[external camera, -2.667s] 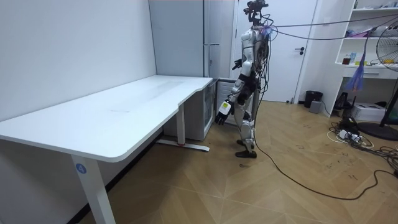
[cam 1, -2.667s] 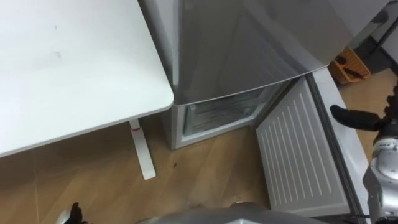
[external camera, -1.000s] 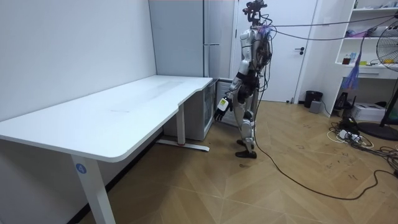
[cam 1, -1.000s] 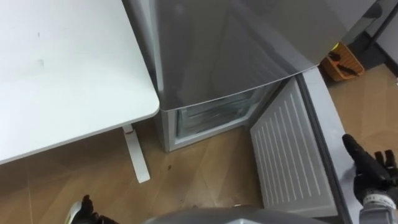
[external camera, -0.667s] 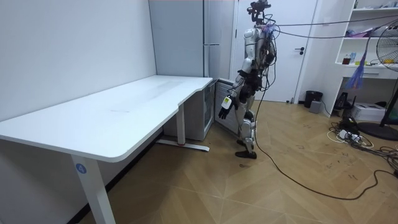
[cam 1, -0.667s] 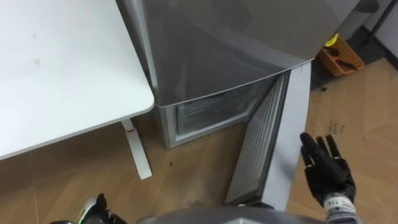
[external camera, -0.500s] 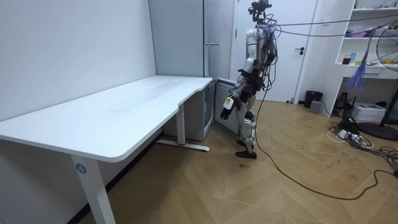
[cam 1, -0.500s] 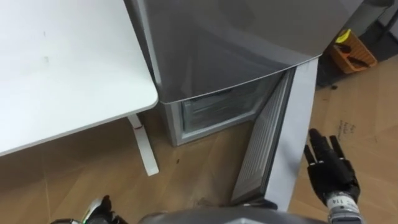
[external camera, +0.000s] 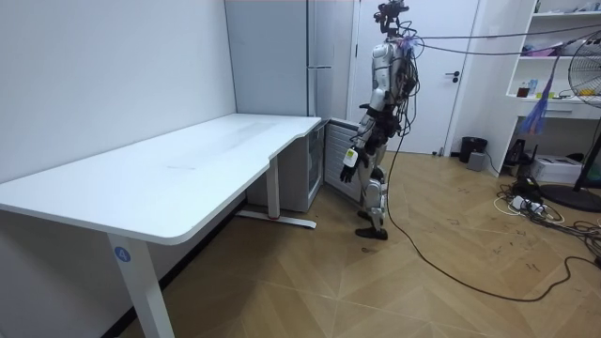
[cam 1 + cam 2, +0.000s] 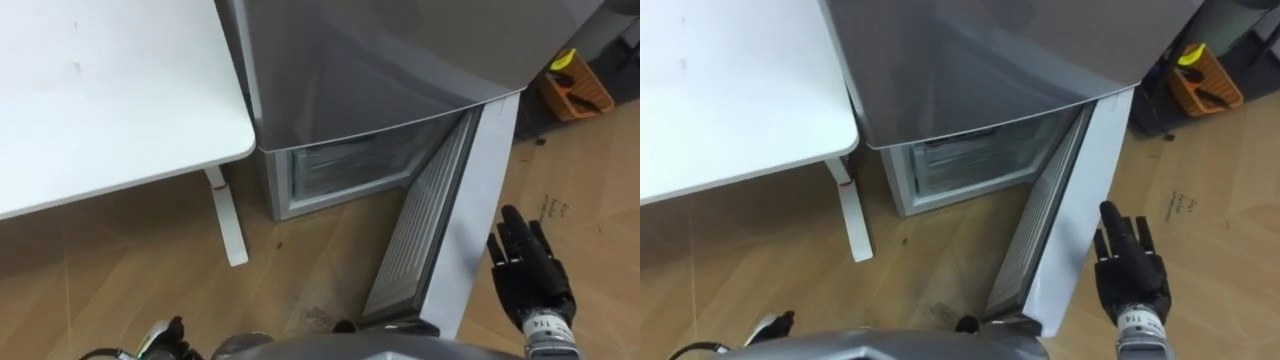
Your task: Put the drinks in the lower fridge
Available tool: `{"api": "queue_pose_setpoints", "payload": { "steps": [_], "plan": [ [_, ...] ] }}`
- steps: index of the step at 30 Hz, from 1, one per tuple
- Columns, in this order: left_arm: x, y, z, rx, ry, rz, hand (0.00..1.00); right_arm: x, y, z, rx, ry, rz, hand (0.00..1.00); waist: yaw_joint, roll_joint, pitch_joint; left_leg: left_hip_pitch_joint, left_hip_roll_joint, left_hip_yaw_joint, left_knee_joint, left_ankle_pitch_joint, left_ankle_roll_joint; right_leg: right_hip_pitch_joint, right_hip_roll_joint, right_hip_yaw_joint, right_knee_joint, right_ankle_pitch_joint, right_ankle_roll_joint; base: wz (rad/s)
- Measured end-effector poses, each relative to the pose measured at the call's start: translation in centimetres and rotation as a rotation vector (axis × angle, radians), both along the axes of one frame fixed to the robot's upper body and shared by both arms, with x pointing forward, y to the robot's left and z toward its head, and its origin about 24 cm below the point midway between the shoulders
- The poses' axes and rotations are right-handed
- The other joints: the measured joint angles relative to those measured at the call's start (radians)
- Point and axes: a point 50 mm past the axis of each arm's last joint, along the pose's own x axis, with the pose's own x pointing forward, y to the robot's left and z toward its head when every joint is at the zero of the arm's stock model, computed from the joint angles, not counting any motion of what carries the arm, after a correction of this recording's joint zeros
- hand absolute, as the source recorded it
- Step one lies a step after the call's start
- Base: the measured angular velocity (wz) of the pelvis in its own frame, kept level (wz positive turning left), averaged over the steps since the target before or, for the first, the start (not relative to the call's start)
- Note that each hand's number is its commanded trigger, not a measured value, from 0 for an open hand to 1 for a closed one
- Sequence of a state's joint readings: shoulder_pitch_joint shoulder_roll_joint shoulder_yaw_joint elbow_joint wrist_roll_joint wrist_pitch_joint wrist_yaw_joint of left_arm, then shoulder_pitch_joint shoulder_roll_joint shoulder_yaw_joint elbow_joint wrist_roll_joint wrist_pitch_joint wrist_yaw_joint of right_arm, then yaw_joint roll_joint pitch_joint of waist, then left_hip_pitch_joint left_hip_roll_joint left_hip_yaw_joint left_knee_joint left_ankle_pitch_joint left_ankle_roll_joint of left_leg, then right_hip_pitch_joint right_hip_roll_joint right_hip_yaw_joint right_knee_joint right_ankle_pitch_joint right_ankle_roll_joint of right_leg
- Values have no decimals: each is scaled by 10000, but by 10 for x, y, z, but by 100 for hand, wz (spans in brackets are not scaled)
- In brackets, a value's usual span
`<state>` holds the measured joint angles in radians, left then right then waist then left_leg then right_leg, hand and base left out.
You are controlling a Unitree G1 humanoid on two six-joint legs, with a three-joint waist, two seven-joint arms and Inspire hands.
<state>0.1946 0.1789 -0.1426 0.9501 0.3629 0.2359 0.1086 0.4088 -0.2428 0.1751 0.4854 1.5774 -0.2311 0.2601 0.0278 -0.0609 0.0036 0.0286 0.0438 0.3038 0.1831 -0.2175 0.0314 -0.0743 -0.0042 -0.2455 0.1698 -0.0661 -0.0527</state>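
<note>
1. The tall grey steel fridge stands beside a white desk top, and the robot faces it.
2. The fridge's white-lined lower door hangs half open.
3. The frosted lower compartment is exposed. Whether the drinks are inside cannot be told.
4. The black right hand hovers just beside the door, empty, fingers straight and slightly spread.
5. The left hand hangs low, and its finger state cannot be told.
6. Loading looks either done or not begun.

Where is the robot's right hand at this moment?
In the left eye view the right hand, fingers straight, is at lower right, just right of the outer face of the partly open grey lower fridge door.
</note>
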Motion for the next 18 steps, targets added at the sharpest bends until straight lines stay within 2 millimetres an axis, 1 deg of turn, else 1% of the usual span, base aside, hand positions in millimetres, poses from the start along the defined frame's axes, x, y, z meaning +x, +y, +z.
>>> {"api": "queue_pose_setpoints", "payload": {
  "steps": [3,5,6,7,8,10,11,12,14,15,16,18],
  "plan": [
    [-4,1,0,1,91,15,0,0,1,0,47,-21,-13,0,135,2,-1,42,-8,2,-14,-3,-1,-78,65,223,26,-3,-12,-21],
    [-12,1,-1,-7,244,60,0,1,3,2,126,-157,43,0,395,70,8,216,-43,-18,-57,-9,-4,-179,187,559,52,28,-82,-55],
    [-15,2,-1,-11,311,95,0,2,5,2,128,-165,95,0,465,84,8,263,-43,-32,-86,-23,-10,-178,240,692,50,42,-95,-69],
    [-21,3,-1,1,440,168,0,3,7,2,95,-174,200,0,617,94,8,370,-42,-36,-160,-51,-35,-192,342,967,59,70,-137,-63],
    [-24,3,-1,20,535,167,0,5,10,2,128,-217,318,0,639,100,4,387,-33,-64,-153,-90,-50,-306,421,1168,86,88,-167,-59],
    [-28,2,-2,-17,656,141,0,11,15,2,191,-345,536,0,629,133,-9,368,-49,-93,-126,-117,-55,-460,490,1402,211,93,-202,-42],
    [-29,1,-3,-38,691,75,0,14,18,3,251,-435,661,0,587,169,-10,327,-78,-306,-52,-158,-38,-554,529,1500,244,108,-223,-34],
    [-29,0,-3,-58,683,38,0,15,20,3,293,-480,721,0,596,185,-18,295,-105,-470,-14,-181,-21,-610,553,1570,300,106,-227,-31],
    [-26,0,-3,-116,611,-14,0,18,31,3,524,-673,1168,0,581,266,-28,181,-198,-982,41,-250,31,-687,589,1690,526,56,-270,-20],
    [-25,-1,-3,-132,559,-51,0,18,34,2,599,-718,1263,0,583,294,-35,166,-203,-1020,59,-255,33,-702,588,1687,547,49,-272,0],
    [-18,-2,-3,-198,353,-159,0,18,41,2,749,-818,1533,0,599,362,-49,149,-211,-1030,66,-254,34,-736,583,1692,570,49,-271,0],
    [-8,-4,-4,-252,188,-257,0,23,55,1,994,-1027,2197,0,631,454,-47,109,-249,-1028,90,-253,37,-869,566,1764,777,-13,-280,-8]
  ]
}}
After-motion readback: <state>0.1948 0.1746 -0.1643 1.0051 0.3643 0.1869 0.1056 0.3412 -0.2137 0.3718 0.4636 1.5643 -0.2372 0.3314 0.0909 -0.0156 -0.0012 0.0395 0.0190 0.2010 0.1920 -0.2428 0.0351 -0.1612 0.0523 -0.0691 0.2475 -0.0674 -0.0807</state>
